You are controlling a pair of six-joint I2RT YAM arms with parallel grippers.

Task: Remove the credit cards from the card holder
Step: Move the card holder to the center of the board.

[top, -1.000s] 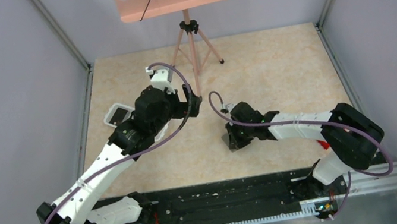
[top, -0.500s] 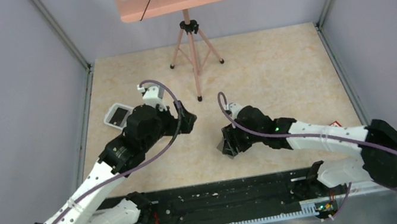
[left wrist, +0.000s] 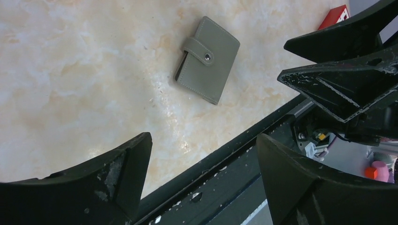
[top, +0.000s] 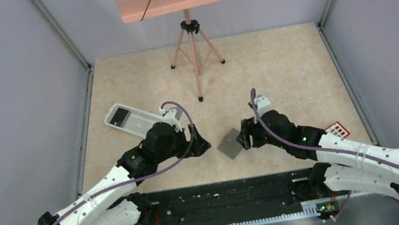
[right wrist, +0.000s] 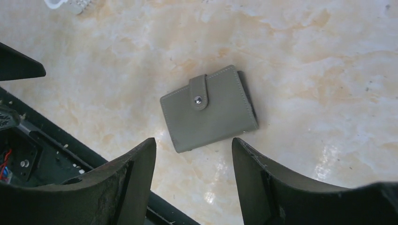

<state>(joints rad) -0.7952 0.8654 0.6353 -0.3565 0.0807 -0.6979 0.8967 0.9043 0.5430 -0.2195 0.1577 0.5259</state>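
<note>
**Operator:** Where is the wallet?

**Spotter:** Your flat slate-grey folding card holder (top: 230,144) lies on the beige marble-patterned table (top: 275,70), low in the centre of the overhead frame, between the two claws. It is folded shut, with its strap snapped across the top face. In the right wrist view you see it mid-frame, just above the fingertips.

**Operator:** And the claws?

**Spotter:** Your left gripper (top: 205,146) sits just left of the holder, its fingers (left wrist: 126,164) spread wide with nothing between them. Your right gripper (top: 243,139) sits at the holder's right edge, jaws parted moderately and holding nothing. It does not touch the holder.

**Operator:** Any cards out?

**Spotter:** You have one red card with a grid of pale squares (top: 337,128) on the table at the right of the overhead frame, beside the right forearm, well apart from the holder. A white ribbed plastic tray (top: 131,119) lies left of centre.
</note>
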